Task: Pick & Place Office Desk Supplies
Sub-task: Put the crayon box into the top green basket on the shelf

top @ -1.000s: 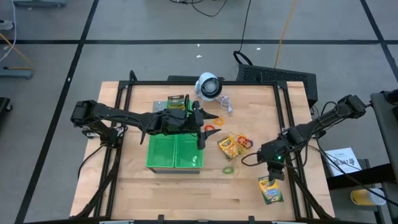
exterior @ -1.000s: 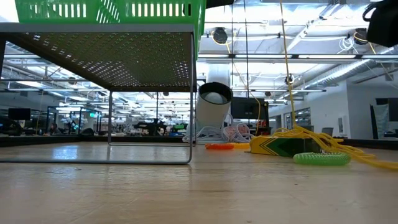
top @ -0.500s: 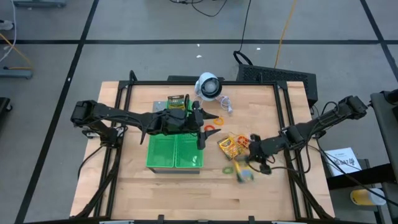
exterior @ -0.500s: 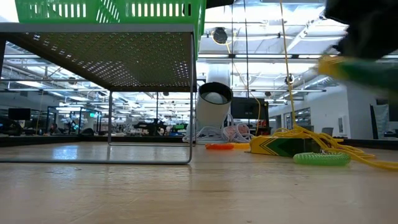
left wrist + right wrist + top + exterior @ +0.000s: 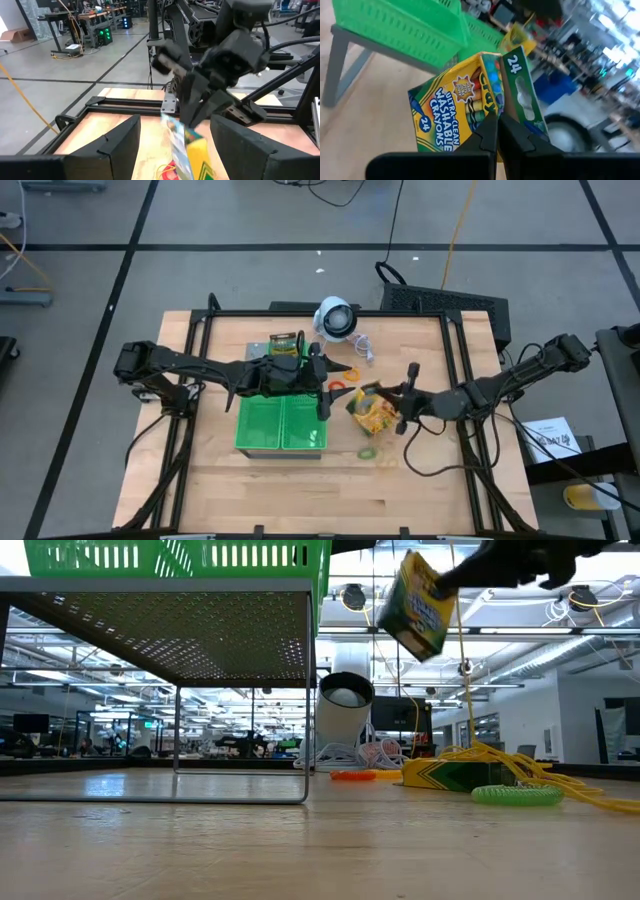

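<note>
My right gripper (image 5: 404, 402) hangs over the table's middle, shut on a yellow-and-green crayon box (image 5: 418, 605) that is up in the air. A second crayon box (image 5: 450, 775) lies flat on the table below it. A third one (image 5: 287, 343) sits by the far side of the green trays (image 5: 280, 425). A green rubber band (image 5: 368, 452) and an orange one (image 5: 340, 382) lie on the wood. My left gripper (image 5: 322, 380) is open, held above the trays' right edge, touching nothing. My right gripper pinches the crayon box between its two fingers at one end, where the yellow front meets the green side (image 5: 492, 116). The fingers come roughly level from the table's right. The box is lifted clear and hangs tilted, its free end lower and toward the trays.
The green trays stand on a raised wire frame (image 5: 240, 690) left of centre. A white round device (image 5: 336, 318) with a cord sits at the far edge. A tangle of yellow bands (image 5: 520, 765) lies by the second box. Bare wood stretches along the near edge.
My right gripper has swung from the table's near right part toward the centre and the trays, carrying the crayon box with it. The box has left the near right spot and now hangs high above the table.
</note>
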Controlling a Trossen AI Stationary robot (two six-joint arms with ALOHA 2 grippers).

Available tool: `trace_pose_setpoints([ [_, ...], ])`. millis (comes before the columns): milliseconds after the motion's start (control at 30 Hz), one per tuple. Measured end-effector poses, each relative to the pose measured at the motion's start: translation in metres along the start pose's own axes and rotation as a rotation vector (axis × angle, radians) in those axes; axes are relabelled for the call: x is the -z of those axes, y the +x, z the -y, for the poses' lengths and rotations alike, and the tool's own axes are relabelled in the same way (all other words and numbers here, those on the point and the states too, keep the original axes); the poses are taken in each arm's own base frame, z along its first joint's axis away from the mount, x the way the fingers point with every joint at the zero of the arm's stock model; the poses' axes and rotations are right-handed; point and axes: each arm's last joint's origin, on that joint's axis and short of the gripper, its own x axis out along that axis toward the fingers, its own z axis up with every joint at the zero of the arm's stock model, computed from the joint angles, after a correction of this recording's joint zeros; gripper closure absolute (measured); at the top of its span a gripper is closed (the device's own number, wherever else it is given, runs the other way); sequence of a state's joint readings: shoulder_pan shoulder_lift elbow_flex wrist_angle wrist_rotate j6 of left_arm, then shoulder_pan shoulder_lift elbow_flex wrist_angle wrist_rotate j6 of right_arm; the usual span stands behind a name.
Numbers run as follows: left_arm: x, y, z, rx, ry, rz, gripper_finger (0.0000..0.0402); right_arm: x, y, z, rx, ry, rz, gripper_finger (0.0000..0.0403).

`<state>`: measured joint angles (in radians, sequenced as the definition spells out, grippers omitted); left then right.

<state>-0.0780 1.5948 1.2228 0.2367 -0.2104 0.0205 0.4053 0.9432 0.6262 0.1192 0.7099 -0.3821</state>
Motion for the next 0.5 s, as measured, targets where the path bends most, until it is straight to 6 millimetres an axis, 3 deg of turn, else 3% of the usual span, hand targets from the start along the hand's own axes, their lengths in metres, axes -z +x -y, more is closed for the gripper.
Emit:
trace_pose_setpoints([
  [200, -0.001, 0.0, 0.0, -0.008, 0.016, 0.005, 0.0151, -0.006, 0.003, 0.0, 0.039, -0.082, 0.045, 0.0403],
  [500, 0.006, 0.005, -0.002, -0.035, -0.008, -0.021, 0.0151, -0.003, 0.026, -0.003, 0.127, -0.141, 0.005, 0.0403],
])
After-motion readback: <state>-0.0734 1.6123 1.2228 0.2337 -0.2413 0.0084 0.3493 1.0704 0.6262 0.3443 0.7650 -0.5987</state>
